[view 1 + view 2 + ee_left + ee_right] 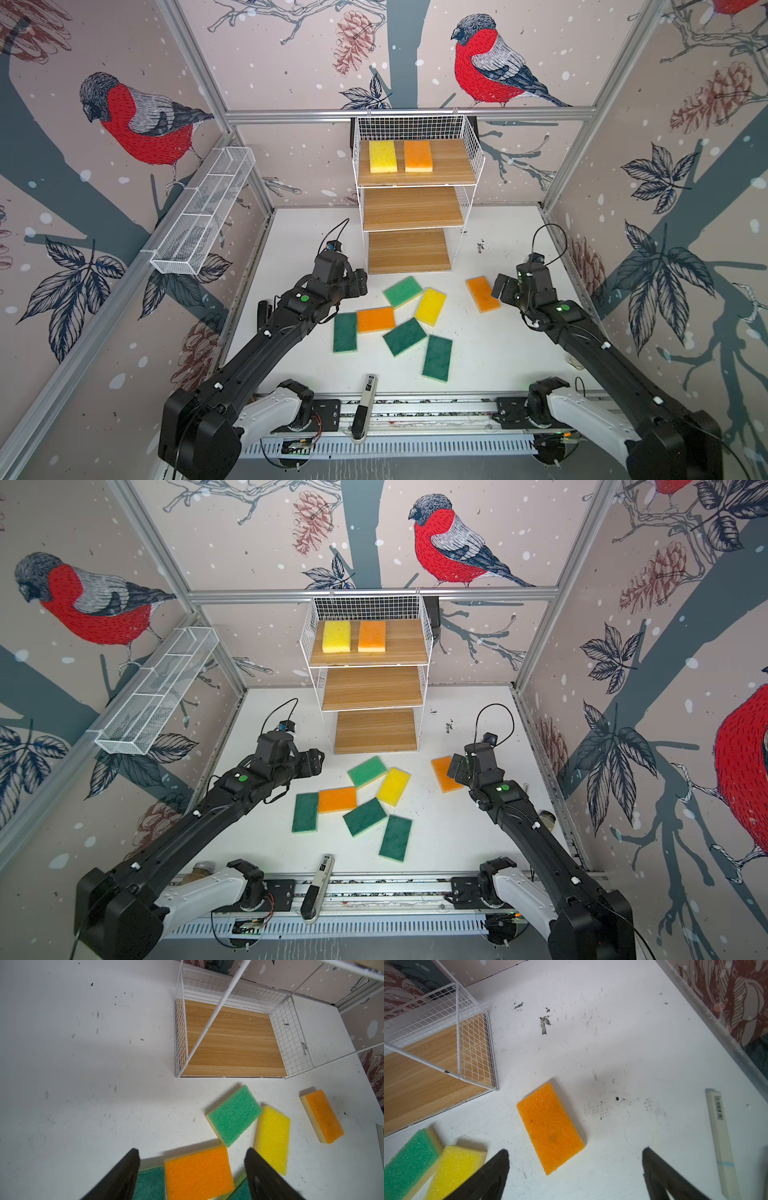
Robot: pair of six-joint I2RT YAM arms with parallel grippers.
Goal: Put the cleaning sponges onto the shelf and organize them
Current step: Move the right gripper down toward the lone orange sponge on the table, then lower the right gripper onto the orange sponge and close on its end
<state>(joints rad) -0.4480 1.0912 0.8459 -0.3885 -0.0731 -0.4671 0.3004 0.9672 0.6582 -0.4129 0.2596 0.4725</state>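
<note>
Bird-patterned walls enclose a scuffed white tabletop (498,353); in both top views the shelf (412,208) at the back holds one yellow sponge (382,156) and one orange sponge (418,156) on its top board, and seven cleaning sponges (403,291) lie loose before it: four green, two orange, one yellow, with open room toward the front edge. Left wrist: the left gripper (192,1150) has jaws released, a middle orange sponge (198,1172) between them; right wrist: the right gripper (575,1149) has jaws released near the lone orange sponge (551,1127)
</note>
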